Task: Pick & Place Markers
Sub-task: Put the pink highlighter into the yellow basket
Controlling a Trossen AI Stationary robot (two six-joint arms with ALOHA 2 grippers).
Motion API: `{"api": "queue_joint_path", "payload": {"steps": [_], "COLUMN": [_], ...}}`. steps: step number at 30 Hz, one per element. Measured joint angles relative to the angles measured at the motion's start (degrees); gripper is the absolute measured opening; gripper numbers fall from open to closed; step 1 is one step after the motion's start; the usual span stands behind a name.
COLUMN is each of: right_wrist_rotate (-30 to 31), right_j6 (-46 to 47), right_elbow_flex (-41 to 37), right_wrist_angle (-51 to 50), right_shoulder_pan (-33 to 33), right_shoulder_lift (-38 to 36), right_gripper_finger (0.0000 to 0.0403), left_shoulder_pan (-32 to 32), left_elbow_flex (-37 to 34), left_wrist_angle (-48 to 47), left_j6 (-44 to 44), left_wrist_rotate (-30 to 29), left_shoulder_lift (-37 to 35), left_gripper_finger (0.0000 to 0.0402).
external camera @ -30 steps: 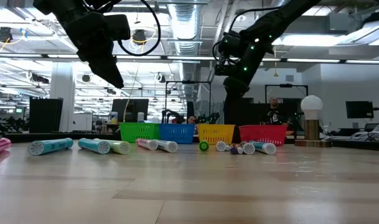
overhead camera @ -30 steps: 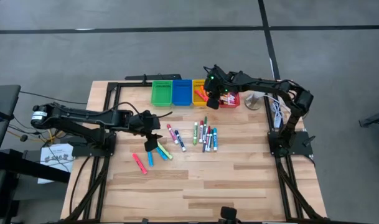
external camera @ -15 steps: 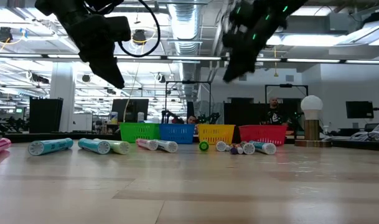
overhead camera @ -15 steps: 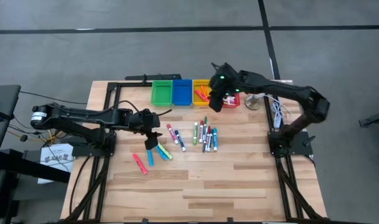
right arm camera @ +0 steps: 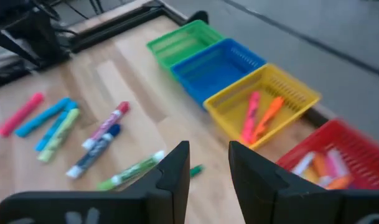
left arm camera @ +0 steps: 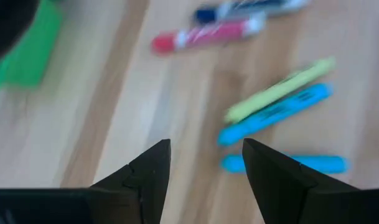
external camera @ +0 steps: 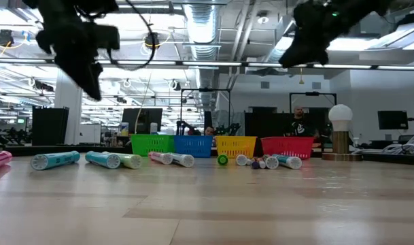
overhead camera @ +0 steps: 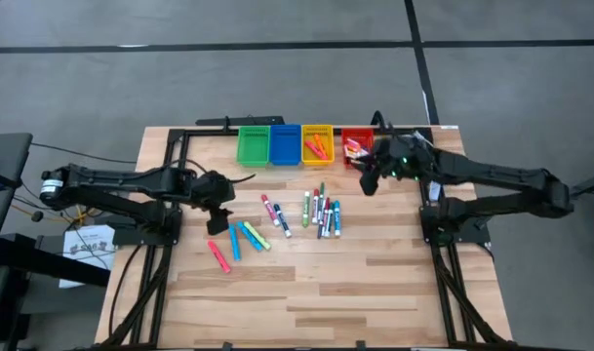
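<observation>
The left gripper [overhead camera: 216,207] hovers over the table [overhead camera: 375,283] with jaws apart and empty, beside a pink marker [overhead camera: 218,256], two cyan ones and a yellow-green one [overhead camera: 257,236]. More markers [overhead camera: 321,212] lie mid-table — others sit in the yellow bin [overhead camera: 317,143] and red bin [overhead camera: 356,147]. The right gripper [overhead camera: 368,179] hangs just before the red bin, jaws slightly apart, empty.

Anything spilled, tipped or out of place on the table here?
Nothing stands out. The four bins sit upright in a row at the far edge, and the loose markers lie flat on the table, unsorted as expected.
</observation>
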Motion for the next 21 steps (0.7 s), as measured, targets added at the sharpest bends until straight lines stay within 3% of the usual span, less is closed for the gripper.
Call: {"api": "queue_joint_path", "payload": {"steps": [6, 14, 21], "right_wrist_rotate": [-0.1, 0.0, 0.1], "right_j6": [6.6, 6.6, 6.5], "right_elbow_flex": [-6.7, -7.0, -7.0], "right_wrist_angle": [5.0, 4.9, 4.8], "right_shoulder_pan": [6.2, 12.3, 14.6], "right_shoulder_lift": [-2.6, 1.1, 3.4], "right_gripper_finger": [0.0102, 0.0102, 0.0102], "left_shoulder_pan": [-7.0, -19.4, -28.7], "left_elbow_flex": [0.1, 0.1, 0.1], "left_wrist_angle": [0.4, 0.5, 0.5], "left_j6": [1.9, 1.9, 0.9], "left_wrist_rotate": [4.2, 4.3, 3.0], "left_shoulder_lift": [-1.3, 2.1, 7.8], "left_gripper_finger": [0.0184, 0.0164, 0.0172]}}
